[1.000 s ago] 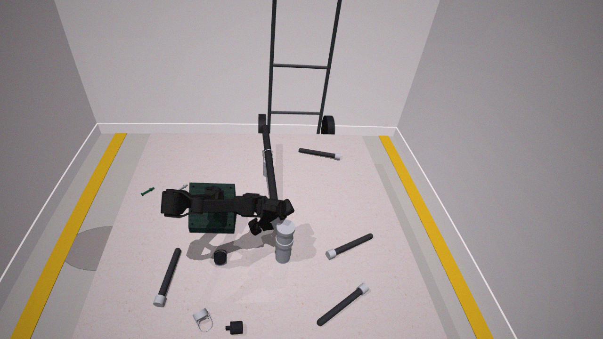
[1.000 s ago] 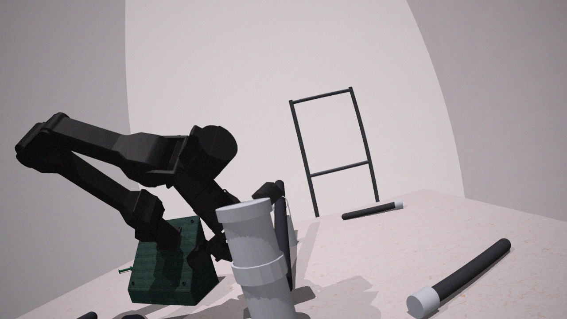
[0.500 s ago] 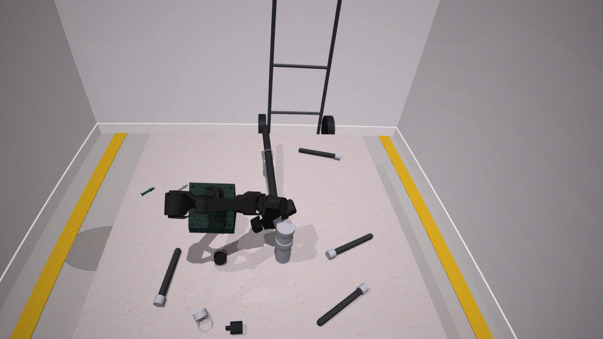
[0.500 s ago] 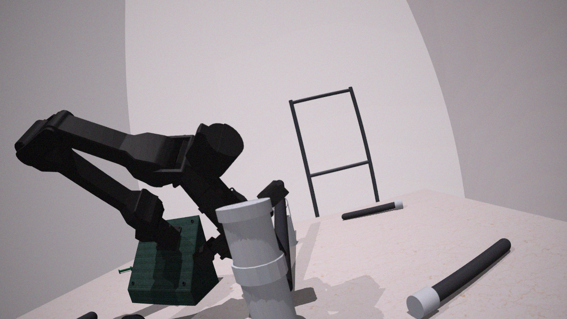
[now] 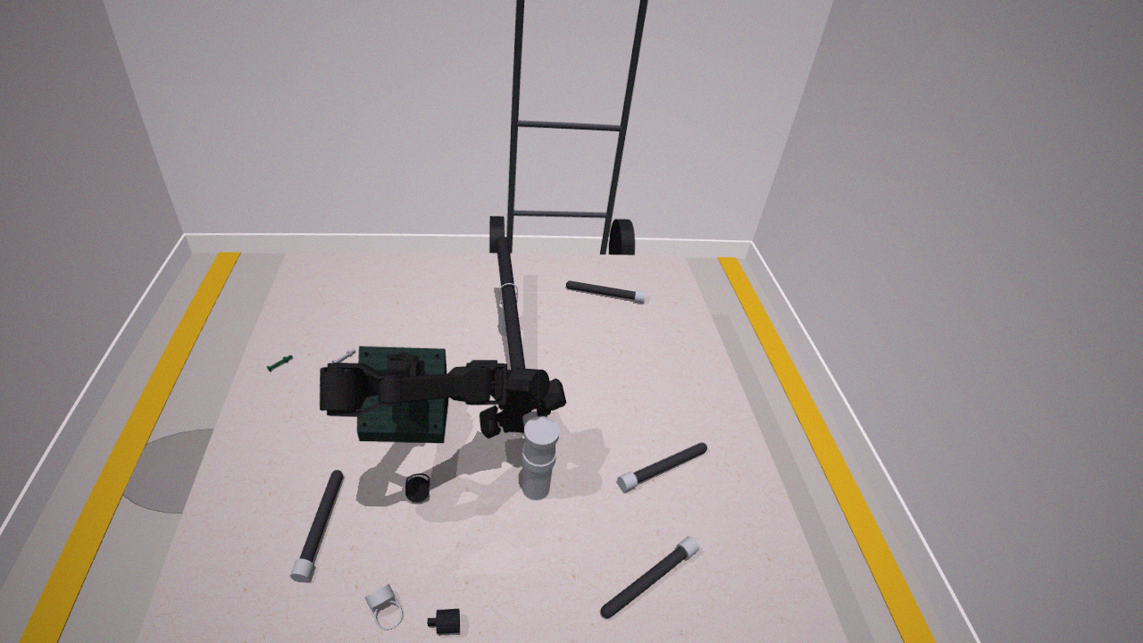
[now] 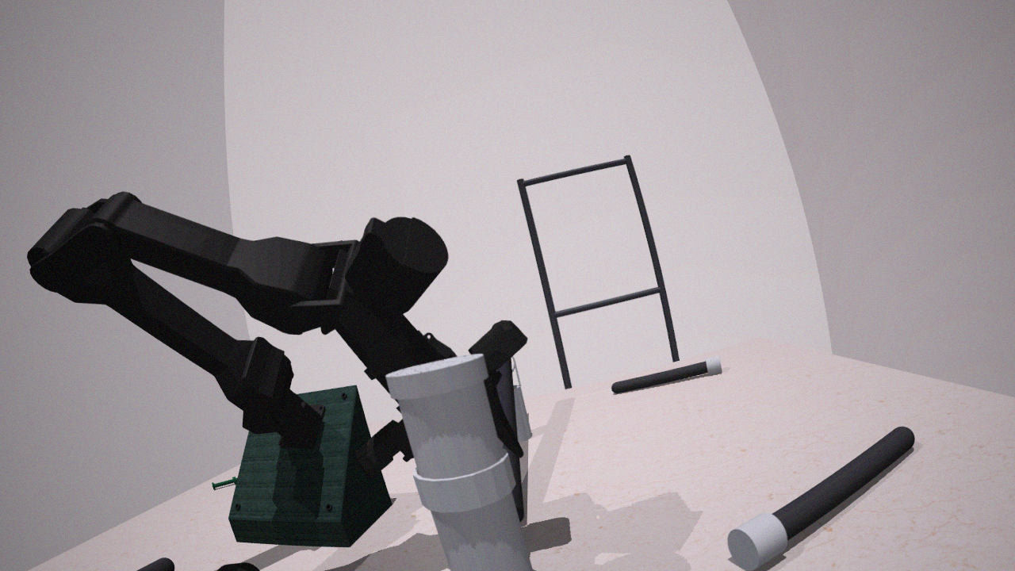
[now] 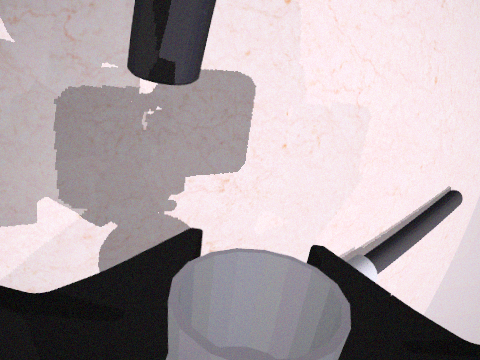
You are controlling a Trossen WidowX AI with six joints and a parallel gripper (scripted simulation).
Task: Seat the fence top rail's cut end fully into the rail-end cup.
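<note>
The big grey post point(image 5: 537, 478) point(image 6: 453, 419) stands upright in front of the arm, and its brace band point(image 5: 538, 466) point(image 6: 465, 488) sits some way below the post cap point(image 5: 540, 432). The dark top rail point(image 5: 510, 320) runs from the back through the loop cap point(image 5: 501, 302) toward the post. In the wrist view its cut end point(image 7: 174, 27) hangs free, a gap away from the grey rail-end cup point(image 7: 256, 320). My gripper point(image 5: 507, 417) point(image 7: 255, 249) is shut on that cup, one finger on each side, right beside the post.
The arm's green base block point(image 5: 404, 423) point(image 6: 297, 489) stands left of the post. A hand truck point(image 5: 567, 128) point(image 6: 603, 305) leans at the back wall. Loose capped pipes point(image 5: 662, 466) point(image 5: 648, 577) point(image 5: 318, 523) point(image 5: 604, 290) lie around, with a black cup point(image 5: 416, 488) and a spare clamp point(image 5: 382, 602).
</note>
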